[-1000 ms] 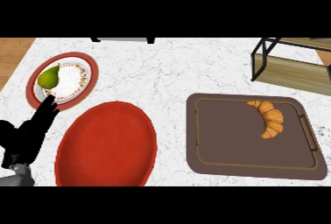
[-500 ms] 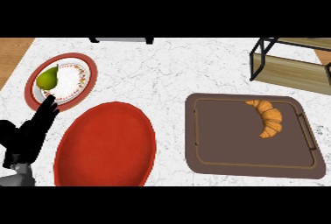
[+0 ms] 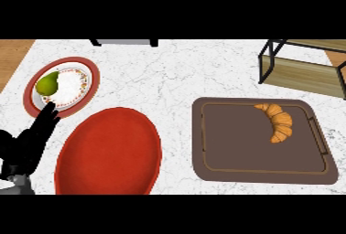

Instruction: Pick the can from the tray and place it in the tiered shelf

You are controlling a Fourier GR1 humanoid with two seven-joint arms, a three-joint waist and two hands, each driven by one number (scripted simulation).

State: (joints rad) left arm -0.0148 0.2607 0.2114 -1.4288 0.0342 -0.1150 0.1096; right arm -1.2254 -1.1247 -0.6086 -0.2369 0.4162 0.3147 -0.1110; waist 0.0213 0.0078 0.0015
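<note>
- Can: not showing anywhere in the head view; not on the tray (image 3: 223, 160), and no can visible on the part of the tiered shelf (image 3: 304, 68) that's in frame, so I'm not able to say where it's sitting.
- Tray is lying at right on the bench (image 3: 175, 73), carrying only a croissant (image 3: 278, 121) near its upper right.
- Shelf is standing at top right, just beyond the tray, mostly cut off by the edge; visible boards are looking bare.
- Left hand (image 3: 27, 144) is showing at lower left, fingers (image 3: 46, 114) straight & pressed together, holding nothing, tips reaching the rim of a small plate (image 3: 88, 77) w/ a pear (image 3: 47, 84) on it.
- Right hand isn't appearing in view.
- Big red plate (image 3: 108, 151) is lying between the left hand & the tray.
- Step: can't be settled. W/ no can on the tray, scene could be fitting a can already shelved out of frame or one held out of view; not calling a next move.
</note>
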